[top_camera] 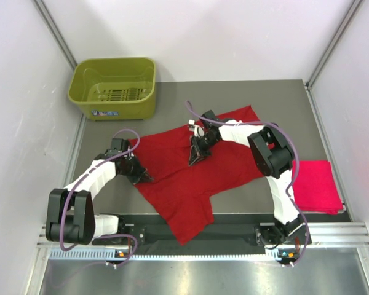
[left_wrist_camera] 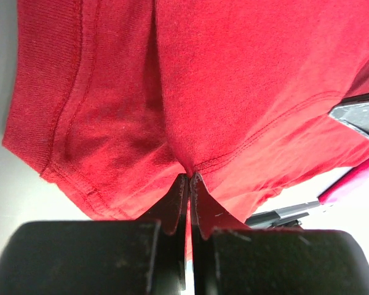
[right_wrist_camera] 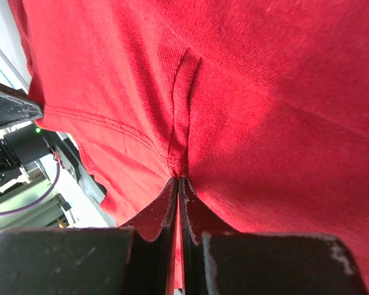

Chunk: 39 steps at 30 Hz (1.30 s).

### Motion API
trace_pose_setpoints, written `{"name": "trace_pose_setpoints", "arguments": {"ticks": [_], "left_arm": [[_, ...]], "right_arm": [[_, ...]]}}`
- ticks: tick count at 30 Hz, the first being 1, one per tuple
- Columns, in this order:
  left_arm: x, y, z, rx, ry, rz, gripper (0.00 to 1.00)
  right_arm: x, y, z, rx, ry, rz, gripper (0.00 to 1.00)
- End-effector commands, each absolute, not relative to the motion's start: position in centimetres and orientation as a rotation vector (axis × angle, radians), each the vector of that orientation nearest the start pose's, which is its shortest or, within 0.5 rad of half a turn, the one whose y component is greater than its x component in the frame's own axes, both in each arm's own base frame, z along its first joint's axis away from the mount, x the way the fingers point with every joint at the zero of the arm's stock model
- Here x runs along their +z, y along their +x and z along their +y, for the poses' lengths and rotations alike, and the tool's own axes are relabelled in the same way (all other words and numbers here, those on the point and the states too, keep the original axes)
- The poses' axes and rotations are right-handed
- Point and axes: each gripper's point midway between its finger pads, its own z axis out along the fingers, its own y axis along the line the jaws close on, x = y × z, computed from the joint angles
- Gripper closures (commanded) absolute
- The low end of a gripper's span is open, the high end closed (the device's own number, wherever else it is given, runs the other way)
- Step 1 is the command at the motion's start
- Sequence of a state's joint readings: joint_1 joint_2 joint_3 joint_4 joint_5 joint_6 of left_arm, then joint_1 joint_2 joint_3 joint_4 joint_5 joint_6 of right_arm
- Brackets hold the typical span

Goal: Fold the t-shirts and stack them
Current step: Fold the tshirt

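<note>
**Cloth pinched at two points, both sets of jaws closed**

Fingertips of the left gripper [left_wrist_camera: 189, 181] meet with a small tuck of red knit caught between them, just beside a double-stitched hem. The right gripper [right_wrist_camera: 178, 181] is likewise fully closed, drawing up a narrow ridge of fabric from the shirt's middle.

Both hold the deep red t-shirt [top_camera: 184, 184]. It lies spread and crooked across the centre of the table [top_camera: 264, 92], one end reaching the near edge.

I judge it light, limp and not slippery. It will sag and crease from any pinch, so hems, sleeve ends or shoulders would give surer control than mid-panel cloth. It is plain with no print.

The pinkish red t-shirt [top_camera: 317, 184] lies as a flat rectangle at the right, well apart. An olive basket [top_camera: 114, 61] stands at the far left.
</note>
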State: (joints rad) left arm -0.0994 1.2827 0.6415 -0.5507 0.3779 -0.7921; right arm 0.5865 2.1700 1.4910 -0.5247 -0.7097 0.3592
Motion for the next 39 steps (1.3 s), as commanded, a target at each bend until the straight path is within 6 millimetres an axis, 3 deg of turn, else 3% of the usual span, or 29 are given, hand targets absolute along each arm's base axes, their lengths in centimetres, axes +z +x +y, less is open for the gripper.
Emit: {"name": "trace_pose_setpoints", "arguments": {"ticks": [1, 7, 10, 11, 12, 15, 17, 18, 19, 22, 24, 26, 27, 28, 29, 31, 33, 39], "left_arm": [[4.7, 21.5, -11.7, -0.740, -0.886, 2.761, 1.00], [4.6, 21.7, -11.6, -0.725, -0.889, 2.770, 1.00], [4.8, 21.8, -11.4, -0.710, -0.888, 2.766, 0.83], [5.1, 21.8, -11.2, -0.694, -0.890, 2.767, 0.67], [5.4, 21.9, -11.2, -0.697, -0.884, 2.761, 0.60], [7.0, 22.5, -10.6, -0.653, -0.857, 2.727, 0.45], [8.9, 23.9, -10.0, -0.618, -0.798, 2.671, 0.41], [9.4, 24.1, -9.4, -0.571, -0.791, 2.664, 0.37], [9.7, 25.0, -8.2, -0.480, -0.765, 2.636, 0.35], [12.3, 28.8, -6.1, -0.372, -0.659, 2.534, 0.29], [12.0, 30.6, -5.0, -0.330, -0.632, 2.530, 0.27], [12.4, 33.1, -3.8, -0.271, -0.565, 2.485, 0.26], [11.1, 33.8, -3.0, -0.245, -0.581, 2.517, 0.26], [11.6, 35.1, -2.5, -0.238, -0.547, 2.505, 0.25], [10.2, 36.1, -1.7, -0.226, -0.558, 2.528, 0.25], [10.1, 37.8, -0.2, -0.186, -0.528, 2.525, 0.25], [8.3, 38.8, 0.8, -0.162, -0.517, 2.567, 0.23], [6.2, 42.4, 1.2, -0.196, -0.385, 2.566, 0.21]], "right_arm": [[6.5, 30.8, 34.6, 1.230, -0.576, 2.741, 1.00], [5.9, 30.7, 34.0, 1.225, -0.594, 2.773, 1.00], [5.5, 30.4, 33.8, 1.222, -0.602, 2.799, 1.00], [5.4, 30.3, 33.7, 1.213, -0.613, 2.801, 0.99], [5.3, 30.1, 33.4, 1.199, -0.610, 2.814, 0.98], [5.3, 30.4, 32.2, 1.116, -0.612, 2.824, 0.84], [5.1, 30.4, 31.1, 1.056, -0.605, 2.841, 0.78], [6.0, 30.6, 30.7, 1.038, -0.602, 2.821, 0.76], [6.2, 30.6, 30.3, 1.013, -0.600, 2.816, 0.73], [7.1, 29.9, 29.2, 0.995, -0.603, 2.791, 0.66], [8.5, 29.8, 29.1, 1.003, -0.610, 2.736, 0.63], [8.7, 29.2, 28.9, 1.028, -0.594, 2.719, 0.62], [9.5, 29.0, 28.9, 1.041, -0.598, 2.694, 0.62], [9.4, 28.6, 28.7, 1.049, -0.595, 2.697, 0.62], [9.6, 28.6, 28.5, 1.049, -0.603, 2.684, 0.62], [10.3, 28.5, 28.2, 1.052, -0.609, 2.667, 0.61], [10.7, 28.8, 27.4, 1.052, -0.595, 2.652, 0.61], [11.2, 29.8, 25.0, 1.052, -0.497, 2.639, 0.61]]}}
